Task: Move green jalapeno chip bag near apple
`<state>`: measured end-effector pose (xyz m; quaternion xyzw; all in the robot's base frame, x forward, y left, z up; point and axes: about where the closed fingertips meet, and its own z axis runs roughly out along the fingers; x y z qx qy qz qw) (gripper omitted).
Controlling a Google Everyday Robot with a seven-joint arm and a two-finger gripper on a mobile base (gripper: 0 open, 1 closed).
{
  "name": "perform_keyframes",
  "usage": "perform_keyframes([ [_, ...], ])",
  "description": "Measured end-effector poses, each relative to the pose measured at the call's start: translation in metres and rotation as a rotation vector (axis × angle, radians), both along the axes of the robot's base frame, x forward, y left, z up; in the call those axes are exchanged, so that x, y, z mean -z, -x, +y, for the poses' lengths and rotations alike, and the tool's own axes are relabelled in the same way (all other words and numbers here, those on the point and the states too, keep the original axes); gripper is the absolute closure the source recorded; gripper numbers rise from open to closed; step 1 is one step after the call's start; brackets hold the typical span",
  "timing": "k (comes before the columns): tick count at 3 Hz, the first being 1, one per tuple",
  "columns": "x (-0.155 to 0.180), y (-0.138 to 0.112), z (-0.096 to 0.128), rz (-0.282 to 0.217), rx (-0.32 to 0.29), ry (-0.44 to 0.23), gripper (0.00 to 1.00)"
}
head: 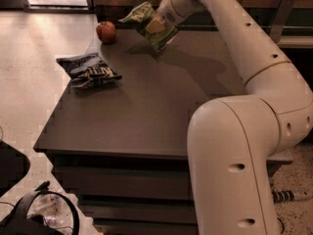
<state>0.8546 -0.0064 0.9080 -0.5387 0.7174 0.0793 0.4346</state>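
Note:
The green jalapeno chip bag point(149, 24) hangs tilted in my gripper point(157, 24) just above the far edge of the dark table point(146, 106). The gripper is opening at the bag's middle. The red apple point(106, 32) sits on the table's far left corner, a short way left of the bag and apart from it. My white arm reaches in from the right front across the table.
A black chip bag point(88, 70) with pale lettering lies on the left side of the table, in front of the apple. A dark bench or shelf runs behind the table. Cables and a black object lie on the floor at the bottom left.

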Motion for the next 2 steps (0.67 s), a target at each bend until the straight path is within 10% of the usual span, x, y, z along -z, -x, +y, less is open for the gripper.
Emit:
perform_keyframes([
  [2, 0.0069, -0.0009, 0.0056, 0.009, -0.007, 0.001, 0.0],
])
